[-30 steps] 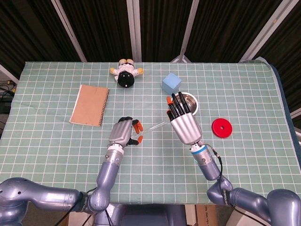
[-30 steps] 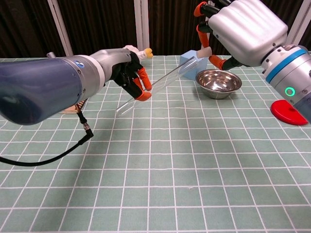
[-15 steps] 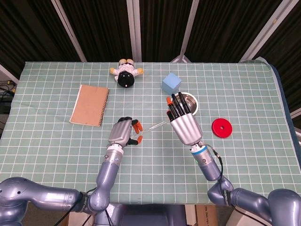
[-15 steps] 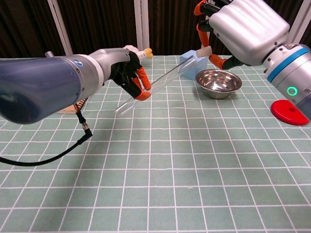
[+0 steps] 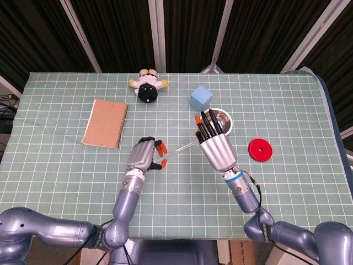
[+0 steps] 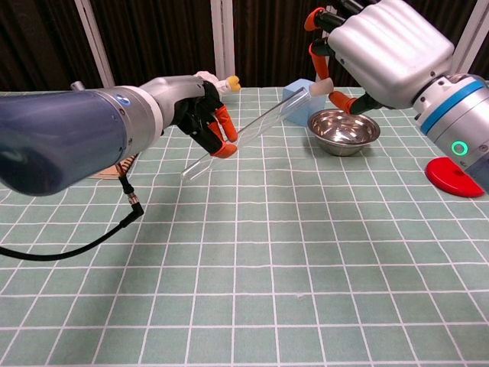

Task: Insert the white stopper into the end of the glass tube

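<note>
My left hand (image 5: 144,154) (image 6: 200,115) holds a clear glass tube (image 6: 248,132) (image 5: 179,149) above the table, slanted up toward the right. Its upper open end sits by the blue cube in the chest view. My right hand (image 5: 214,142) (image 6: 382,47) hovers at that end and pinches a small white stopper (image 6: 320,86) between orange fingertips. The stopper is right beside the tube's mouth; whether it touches the glass I cannot tell. In the head view the stopper is hidden behind the right hand.
A steel bowl (image 5: 223,117) (image 6: 344,130) stands just behind the right hand, a blue cube (image 5: 201,97) beyond it. A red disc (image 5: 260,149) (image 6: 456,177) lies to the right. A brown notebook (image 5: 106,123) and a toy figure (image 5: 148,88) lie at the left and back.
The right hand has barely moved, keeping the stopper near the tube's upper end. The left hand and tube have barely moved.
</note>
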Controlling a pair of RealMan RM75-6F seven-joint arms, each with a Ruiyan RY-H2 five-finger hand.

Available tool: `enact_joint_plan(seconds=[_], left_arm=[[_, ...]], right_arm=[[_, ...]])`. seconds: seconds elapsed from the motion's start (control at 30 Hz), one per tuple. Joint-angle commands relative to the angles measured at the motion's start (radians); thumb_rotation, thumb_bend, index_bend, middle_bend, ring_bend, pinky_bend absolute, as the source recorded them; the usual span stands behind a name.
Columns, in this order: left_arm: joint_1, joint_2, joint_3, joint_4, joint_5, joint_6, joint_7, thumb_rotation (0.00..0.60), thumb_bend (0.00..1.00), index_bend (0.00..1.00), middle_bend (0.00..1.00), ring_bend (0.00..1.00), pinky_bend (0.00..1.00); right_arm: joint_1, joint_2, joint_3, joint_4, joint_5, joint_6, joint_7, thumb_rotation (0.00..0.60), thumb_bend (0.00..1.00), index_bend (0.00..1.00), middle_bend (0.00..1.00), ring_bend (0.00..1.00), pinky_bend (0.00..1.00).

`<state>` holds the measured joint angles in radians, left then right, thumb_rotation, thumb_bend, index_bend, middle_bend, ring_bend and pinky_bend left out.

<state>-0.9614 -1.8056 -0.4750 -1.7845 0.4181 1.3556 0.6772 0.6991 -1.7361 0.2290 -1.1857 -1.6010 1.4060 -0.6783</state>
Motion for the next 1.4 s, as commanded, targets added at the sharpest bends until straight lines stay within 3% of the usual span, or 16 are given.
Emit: enact_joint_plan(seconds=[0.03, 1.4], left_arm=[[0.0, 0.0, 0.001, 0.004, 0.0, -0.002, -0.003, 0.6, 0.68, 0.55, 0.53, 0.16, 0.12], [-0.02, -0.008, 0.005, 0.03, 0.0, -0.019, -0.009, 0.6, 0.68, 0.55, 0.53, 0.16, 0.12]], right_arm=[[0.0, 0.0, -0.001, -0.001, 0.0, 0.0, 0.0, 0.6, 0.4, 0.61, 0.2, 0.09, 0.04], [0.011, -0.002, -0.012, -0.014, -0.002, -0.013, 0.002, 0.6, 0.4, 0.6, 0.2, 0.09, 0.04]])
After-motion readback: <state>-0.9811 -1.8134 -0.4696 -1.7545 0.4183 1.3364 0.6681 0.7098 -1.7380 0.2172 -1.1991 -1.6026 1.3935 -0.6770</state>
